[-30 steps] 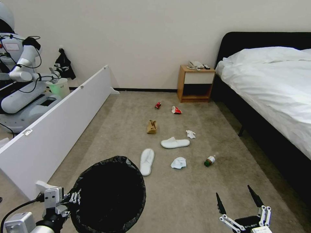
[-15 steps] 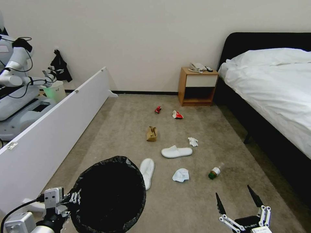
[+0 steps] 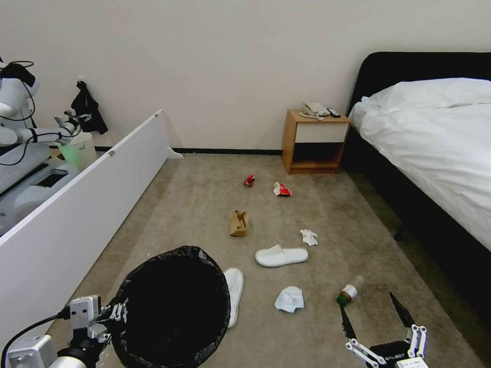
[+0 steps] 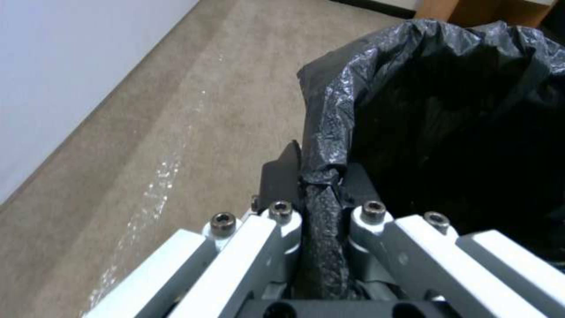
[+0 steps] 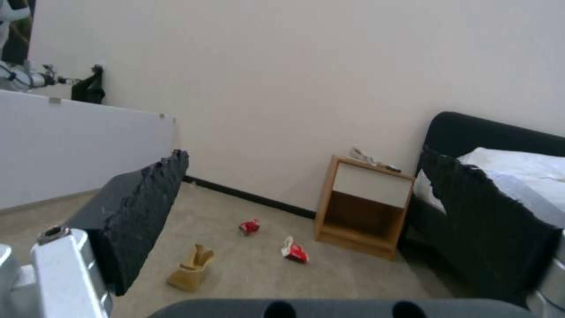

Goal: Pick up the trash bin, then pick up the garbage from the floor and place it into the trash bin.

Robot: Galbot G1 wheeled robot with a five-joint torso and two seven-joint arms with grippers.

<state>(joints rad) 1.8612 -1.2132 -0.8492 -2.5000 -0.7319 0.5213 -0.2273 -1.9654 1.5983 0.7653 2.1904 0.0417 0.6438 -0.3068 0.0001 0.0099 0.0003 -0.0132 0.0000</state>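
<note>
Left pincer clamped on the bag-covered rim of the trash bin, held upright, mouth facing up, at the near left of the floor. Right pincer spread wide, held well above the floor, pointing forward, not down at the green bottle; bottle lies on its side, cap toward the robot, long axis slanting away to the right. One slipper lies crosswise; the other slipper points away, partly hidden behind the bin.
</note>
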